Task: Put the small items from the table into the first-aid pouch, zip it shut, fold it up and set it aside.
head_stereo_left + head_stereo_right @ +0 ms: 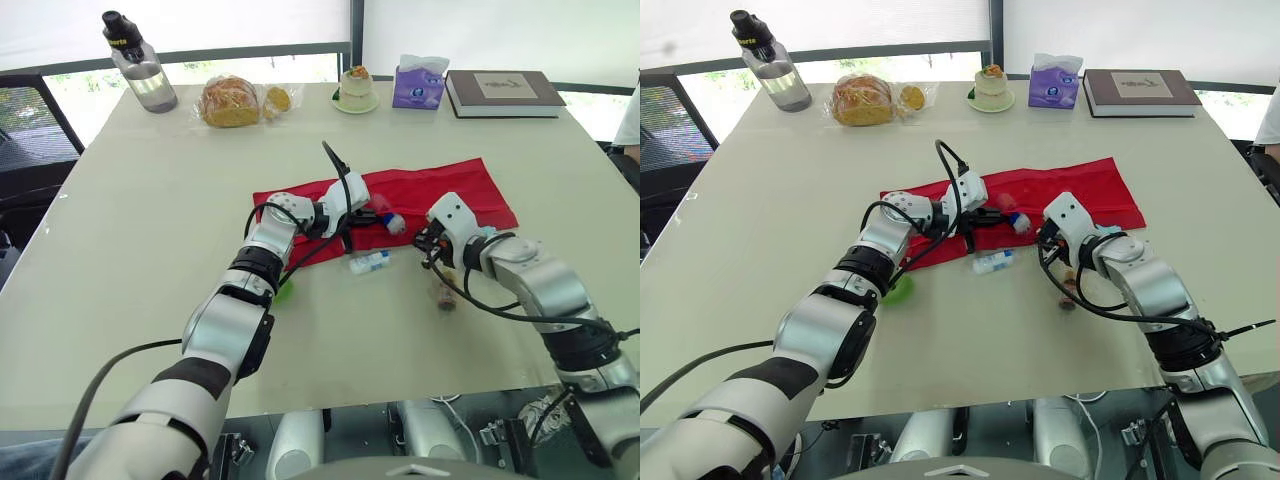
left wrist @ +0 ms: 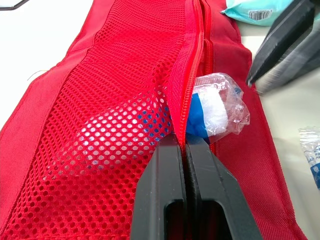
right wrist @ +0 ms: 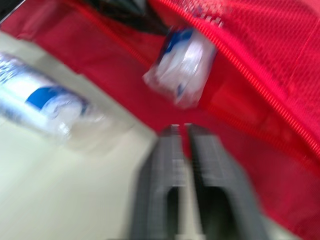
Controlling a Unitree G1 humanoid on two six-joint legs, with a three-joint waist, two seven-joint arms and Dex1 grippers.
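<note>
The red pouch lies unfolded and flat at the centre of the head view, on the table.

The left gripper is clenched on the pouch. Its fingers pinch the zipper edge of the mesh pocket, left of centre on the pouch. A wrapped bandage roll, white and blue, sits half inside that pocket opening, just beside the left fingertips.

The right gripper hovers at the near edge of the pouch, right of centre. Its fingers are closed, with nothing visible between them.

Another wrapped bandage roll lies on the table just below the pouch. A small brown item lies below the right gripper.

Along the top of the frame stand a water bottle, bagged bread, a tissue pack and a book.
</note>
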